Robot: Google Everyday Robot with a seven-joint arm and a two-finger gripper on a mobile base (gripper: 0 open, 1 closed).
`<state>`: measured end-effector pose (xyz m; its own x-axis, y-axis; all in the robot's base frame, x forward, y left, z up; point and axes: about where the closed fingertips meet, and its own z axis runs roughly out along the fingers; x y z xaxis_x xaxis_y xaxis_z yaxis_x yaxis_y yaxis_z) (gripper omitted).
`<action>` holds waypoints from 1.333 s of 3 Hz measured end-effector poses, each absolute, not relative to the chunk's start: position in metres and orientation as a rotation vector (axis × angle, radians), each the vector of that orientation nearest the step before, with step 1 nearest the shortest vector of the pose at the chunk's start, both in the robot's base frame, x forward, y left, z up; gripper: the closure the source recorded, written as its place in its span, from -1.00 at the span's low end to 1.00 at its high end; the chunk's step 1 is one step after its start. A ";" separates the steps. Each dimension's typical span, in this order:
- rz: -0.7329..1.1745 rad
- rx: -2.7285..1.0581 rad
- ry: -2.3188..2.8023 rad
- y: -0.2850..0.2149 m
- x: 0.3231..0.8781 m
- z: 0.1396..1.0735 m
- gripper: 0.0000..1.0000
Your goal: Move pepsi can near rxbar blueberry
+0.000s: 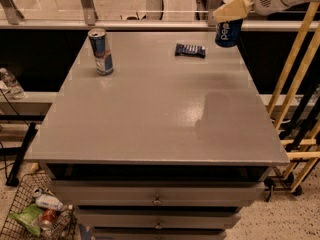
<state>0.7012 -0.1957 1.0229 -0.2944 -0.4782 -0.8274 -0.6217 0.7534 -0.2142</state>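
Note:
My gripper (231, 10) is at the far right of the grey table (160, 109), shut on the top of the pepsi can (227, 33), a stout dark blue can with white lettering. The can hangs above the table's far right corner, lifted off the surface. The rxbar blueberry (190, 50), a small flat dark blue bar with pale markings, lies flat on the table just left of and below the can, a short gap away.
A taller slim blue-and-silver can (101, 51) stands at the far left of the table. A glass railing (125, 21) runs behind the table. Wooden slats (295, 74) stand at the right. A wire basket (35, 216) with litter sits on the floor at front left.

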 end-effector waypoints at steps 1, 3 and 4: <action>0.219 -0.779 2.012 -0.188 0.733 1.011 1.00; 0.221 -0.722 2.066 -0.185 0.763 0.972 1.00; 0.208 -0.700 2.084 -0.187 0.772 0.953 1.00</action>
<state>0.7719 -0.1874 0.9532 -0.4345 -0.4017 -0.8061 -0.5532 0.8253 -0.1131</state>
